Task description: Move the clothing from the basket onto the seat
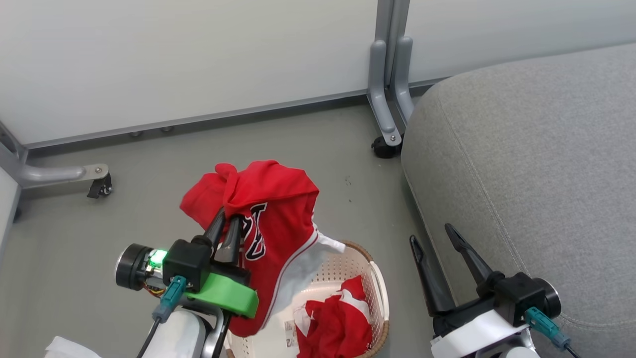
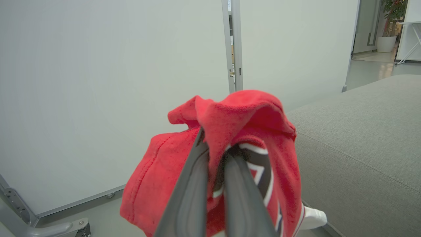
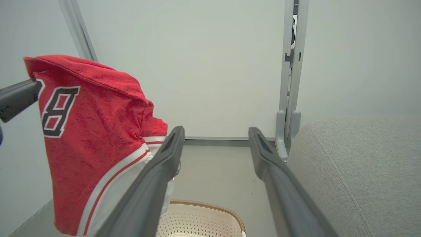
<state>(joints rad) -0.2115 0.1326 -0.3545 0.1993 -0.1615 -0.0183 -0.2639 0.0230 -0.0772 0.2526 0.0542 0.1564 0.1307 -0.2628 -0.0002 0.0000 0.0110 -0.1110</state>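
Left jaws: clenched on a bunched fold near the top of the red jersey [image 1: 283, 214], which hangs from them above the floor.
Right jaws: spread wide, grasping nothing, at about 3 o'clock from the basket [image 1: 371, 271], just beside the seat's front edge.
Jersey: draped limp; its white-trimmed hem falls across the basket's 10 o'clock side. I cannot tell whether it touches the rim.
Second garment [image 1: 343, 323]: crumpled red and white, lying inside the basket towards its 5 o'clock corner.
Seat [image 1: 536, 149]: grey cushion at 3 o'clock from the basket, with nothing lying on the part I can see.
Feel: soft, light and floppy, I judge; the napped cloth looks grippy rather than slick, and nothing here can break.
Hold: a pinch through a thick fold looks secure; a single thin edge might slide out.
Next garment: the highest ridge of the crumple looks the best place to take it.
Caution: the trailing hem may swing or snag on the woven rim.
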